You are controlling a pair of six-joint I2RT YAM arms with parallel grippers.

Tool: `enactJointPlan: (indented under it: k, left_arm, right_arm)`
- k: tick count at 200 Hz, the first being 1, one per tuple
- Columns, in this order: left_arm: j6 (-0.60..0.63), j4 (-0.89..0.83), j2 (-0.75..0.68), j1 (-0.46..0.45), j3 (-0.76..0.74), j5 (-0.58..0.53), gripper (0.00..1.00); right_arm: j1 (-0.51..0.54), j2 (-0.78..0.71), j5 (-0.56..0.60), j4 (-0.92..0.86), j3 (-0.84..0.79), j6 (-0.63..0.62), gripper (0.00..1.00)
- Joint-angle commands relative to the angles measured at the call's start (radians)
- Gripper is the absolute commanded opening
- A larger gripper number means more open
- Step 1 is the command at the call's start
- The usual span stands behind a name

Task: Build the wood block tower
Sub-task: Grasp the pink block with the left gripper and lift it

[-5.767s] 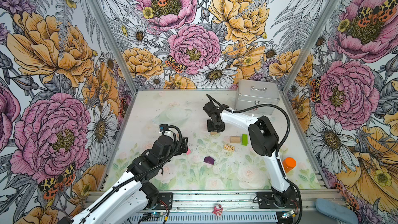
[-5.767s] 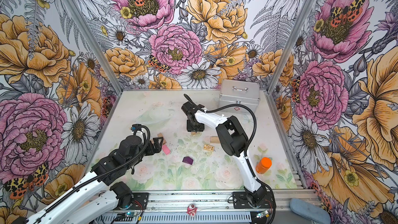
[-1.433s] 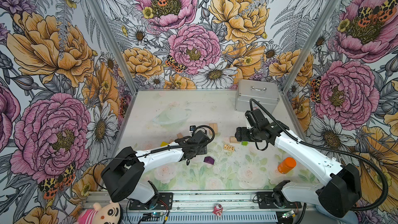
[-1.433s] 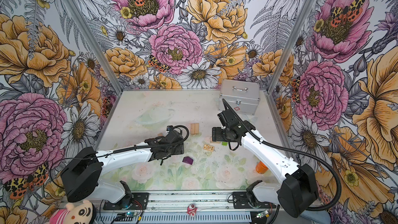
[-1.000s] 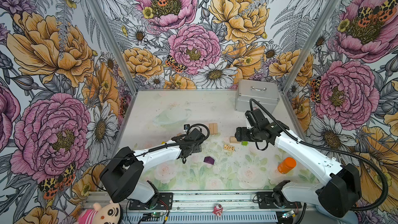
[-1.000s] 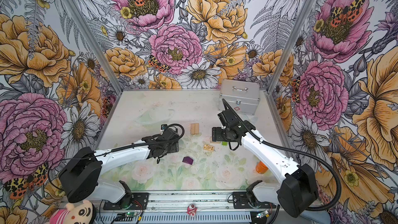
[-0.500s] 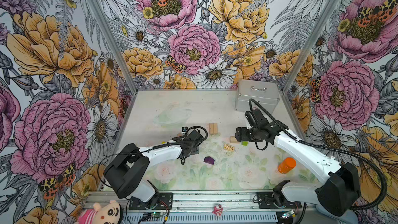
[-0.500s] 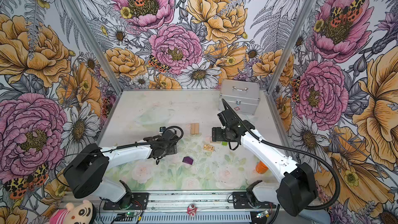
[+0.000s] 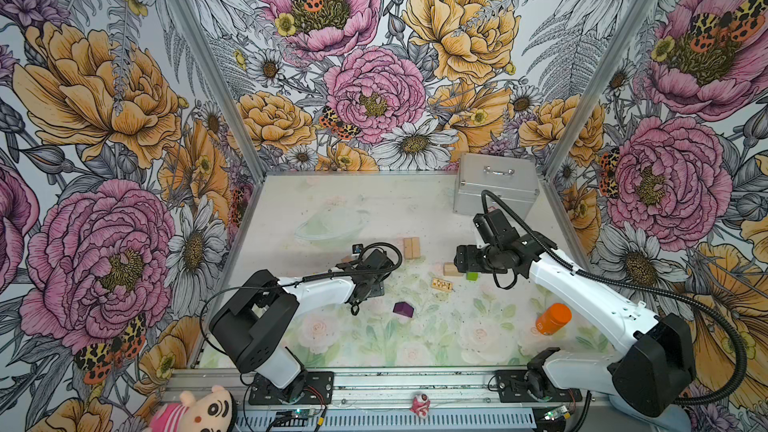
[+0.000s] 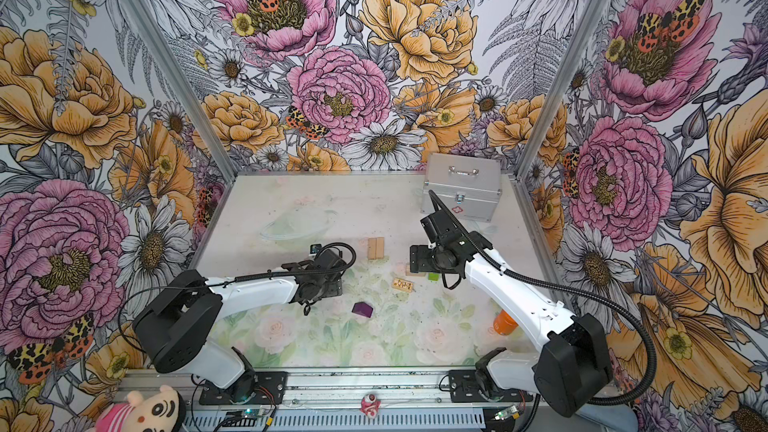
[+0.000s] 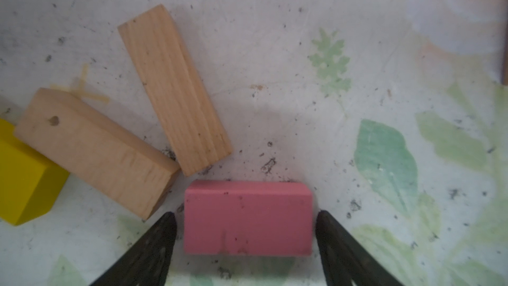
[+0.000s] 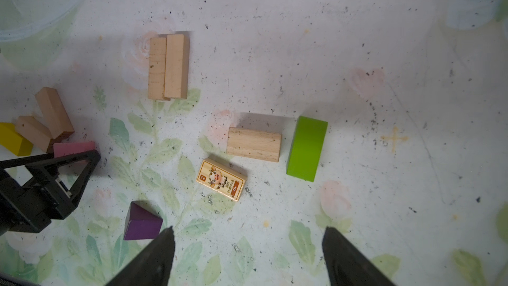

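Floral worktop (image 9: 415, 201): I log one pink block (image 12: 72, 148), lying flat, long axis spanning the gap of my spread left pincer (image 11: 246, 214), ungripped; right pincer (image 12: 248, 232) spread, empty.

2 top views high over the table (image 9: 374, 209); wrist views close, pink block (image 11: 247, 218) (image 12: 73, 148) in both

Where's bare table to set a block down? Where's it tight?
Free: the back strip between clear bowl and silver case; the front strip between purple block and orange bottle. Crowded: the middle band, from the pink block between the open jaws of the left gripper to the green block.
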Motion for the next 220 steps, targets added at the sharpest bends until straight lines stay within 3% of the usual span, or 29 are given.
enactJointPlan:
  k: [1, 34, 110, 174, 220]
  left_arm:
    - [0.008, 0.021, 0.024, 0.01, 0.019, 0.015, 0.8]
    - [0.015, 0.021, 0.036, 0.015, 0.034, 0.017, 0.76]
    - [0.023, -0.011, 0.051, 0.015, 0.071, 0.032, 0.54]
    - [0.046, -0.108, 0.014, -0.009, 0.199, 0.009, 0.54]
    - [0.091, -0.148, 0.135, -0.008, 0.406, 0.019, 0.55]
  right_arm:
    - [-0.006, 0.001, 0.008, -0.002, 0.005, -0.021, 0.86]
    - [-0.013, 0.005, 0.005, -0.002, 0.006, -0.029, 0.86]
    - [-0.027, 0.006, -0.005, -0.002, 0.009, -0.042, 0.86]
    - [-0.047, -0.027, -0.006, -0.002, 0.007, -0.044, 0.86]
    - [-0.079, -0.082, -0.015, -0.004, -0.025, -0.041, 0.86]
